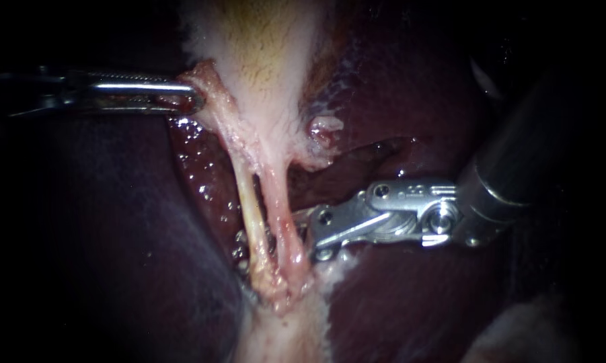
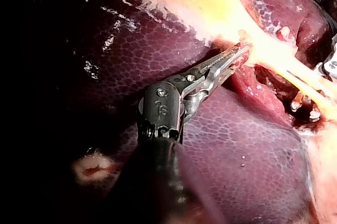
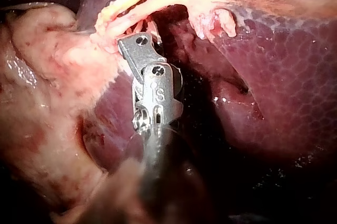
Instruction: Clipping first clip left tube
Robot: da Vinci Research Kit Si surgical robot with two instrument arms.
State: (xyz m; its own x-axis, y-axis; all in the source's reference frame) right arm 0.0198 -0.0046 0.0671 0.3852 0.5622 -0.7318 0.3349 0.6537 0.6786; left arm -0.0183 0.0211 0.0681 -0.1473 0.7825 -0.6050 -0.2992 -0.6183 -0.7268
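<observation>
Endoscope view: shows two thin tubes running side by side from the pale gallbladder (image 1: 262, 54) down across the middle of the dark red liver (image 1: 410, 302). Shows the left tube (image 1: 251, 215), yellowish, just beside a pinker tube (image 1: 284, 225), both pulled straight and ending in a pale lump (image 1: 276, 289) lower down. Finds the left instrument (image 1: 190, 101) reaching in from the left, jaws pinching a pink flap of tissue (image 1: 205, 77) from both sides at the gallbladder's edge. Finds the right instrument (image 1: 309, 235) coming in from the right, jaws a little way apart and holding a pale clip, tips passed behind both tubes and showing beyond the left one. Left wrist view: shows the toothed jaws closed on the flap, with the two tubes running away just ahead of them over the shiny liver. Right wrist view: shows the silver jaws touching the pink strands where the tubes meet the pale lump, with liver on the far side.
</observation>
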